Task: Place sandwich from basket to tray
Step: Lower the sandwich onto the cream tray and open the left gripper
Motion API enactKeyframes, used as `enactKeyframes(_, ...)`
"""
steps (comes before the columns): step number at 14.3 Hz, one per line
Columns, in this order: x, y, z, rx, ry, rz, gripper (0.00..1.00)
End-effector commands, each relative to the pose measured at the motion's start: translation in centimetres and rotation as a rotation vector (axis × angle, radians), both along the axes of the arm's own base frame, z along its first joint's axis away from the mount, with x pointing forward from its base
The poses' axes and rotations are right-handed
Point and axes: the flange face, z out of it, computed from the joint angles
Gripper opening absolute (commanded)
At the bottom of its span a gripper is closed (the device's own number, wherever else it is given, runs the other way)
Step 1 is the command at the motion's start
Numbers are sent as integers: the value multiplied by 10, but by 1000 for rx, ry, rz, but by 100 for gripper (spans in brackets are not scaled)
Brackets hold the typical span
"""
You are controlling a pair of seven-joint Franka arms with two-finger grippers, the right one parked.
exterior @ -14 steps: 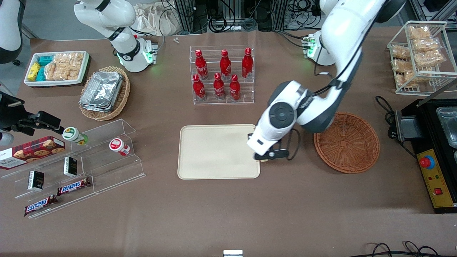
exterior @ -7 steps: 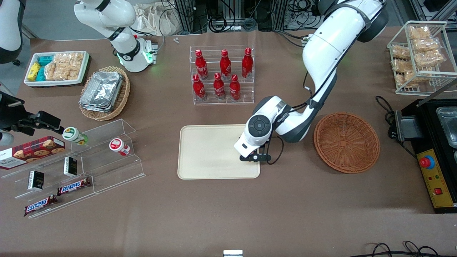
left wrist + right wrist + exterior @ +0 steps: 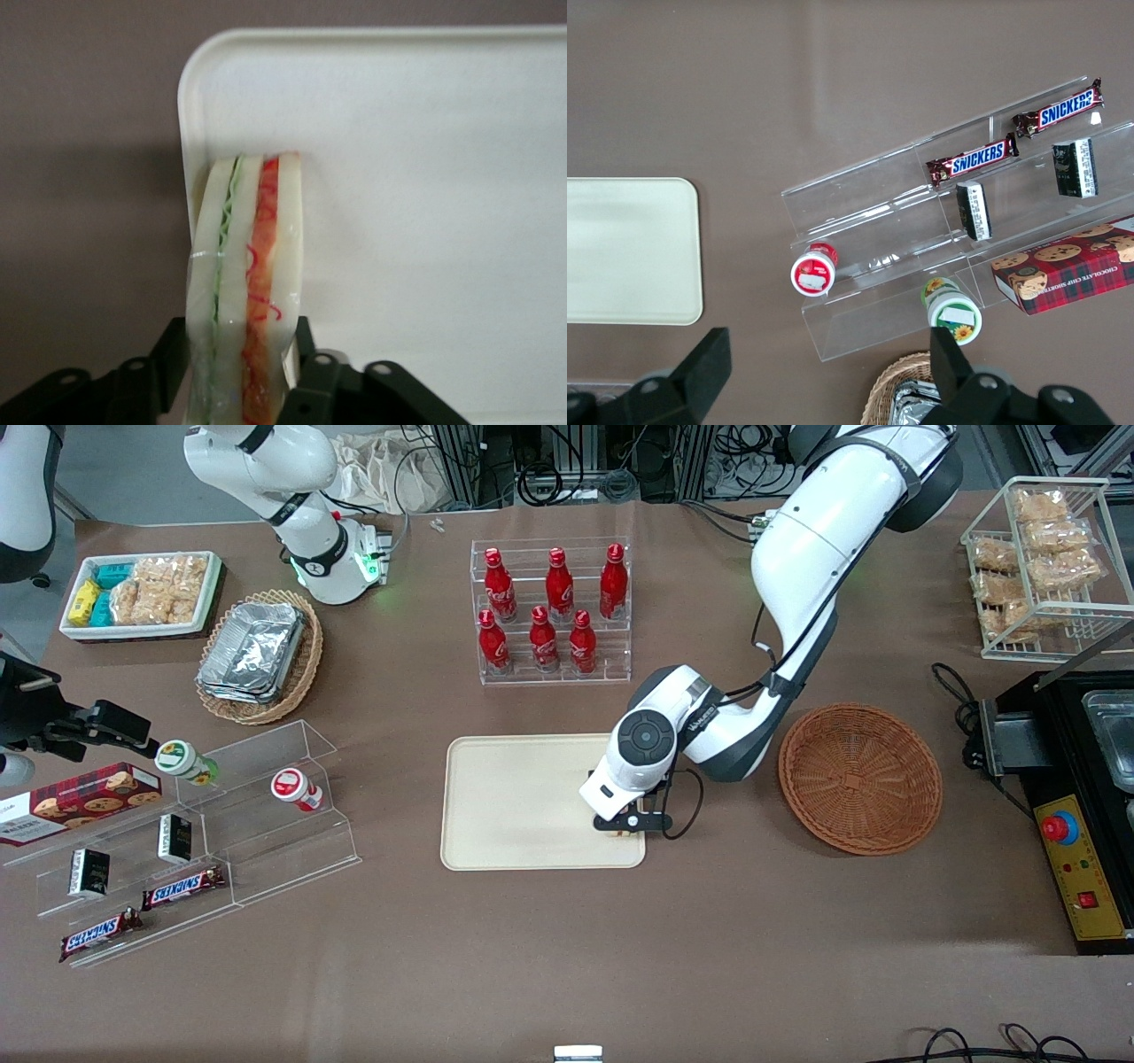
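The sandwich, a white bread wedge with green, orange and red filling, is held between my left gripper's black fingers. In the front view the gripper hangs low over the cream tray, at the tray's corner nearest the basket and the front camera; only a sliver of the sandwich shows under it. The wrist view shows the sandwich above the tray's rounded corner. The round reddish-brown basket stands empty beside the tray, toward the working arm's end.
A clear rack of red bottles stands farther from the front camera than the tray. A tan oval basket with foil containers and a clear tiered snack shelf lie toward the parked arm's end. A black machine stands beside the round basket.
The gripper has carried the sandwich from beside the tray's edge to over the tray, then lowered well down and shifted a little nearer the front camera.
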Motion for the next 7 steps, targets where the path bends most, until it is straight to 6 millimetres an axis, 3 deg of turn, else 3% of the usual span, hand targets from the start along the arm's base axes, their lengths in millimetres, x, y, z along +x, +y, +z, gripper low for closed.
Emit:
enactKeyframes(1, 21, 3, 28, -5, -60, 5, 100)
enactKeyframes(3, 31, 18, 62, -6, -85, 34, 100)
enactKeyframes(5, 55, 62, 103, 5, -98, 101, 100)
enactKeyframes(7, 57, 89, 152, 33, -112, 137, 100)
